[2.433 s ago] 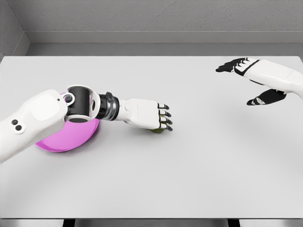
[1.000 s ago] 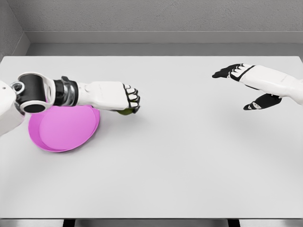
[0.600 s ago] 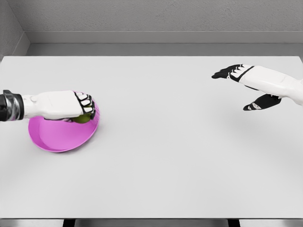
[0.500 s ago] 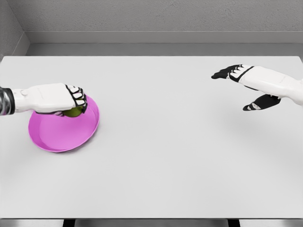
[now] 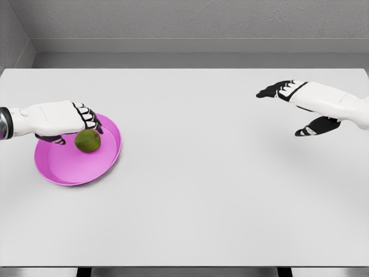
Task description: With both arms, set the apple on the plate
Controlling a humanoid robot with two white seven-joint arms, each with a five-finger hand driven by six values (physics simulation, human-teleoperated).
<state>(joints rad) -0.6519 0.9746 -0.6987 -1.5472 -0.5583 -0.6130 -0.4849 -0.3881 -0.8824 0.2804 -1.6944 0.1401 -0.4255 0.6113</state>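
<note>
Bright, even, diffuse light on the tabletop [image 5: 190,190]; soft faint shadows below the plate [image 5: 78,164] and under the right robot hand [image 5: 291,109]. Render sharp, no glare or blur.

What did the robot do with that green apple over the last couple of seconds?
The left hand carried the apple leftward from mid-table to the pink plate and let go; the apple now sits apart from the fingers. The plate stayed put, and the right hand barely moved, open over the table.

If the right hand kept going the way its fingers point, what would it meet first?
Nothing, as far as this view shows: the right hand points left over bare table. The apple and plate sit lower left, probably off that line.
</note>
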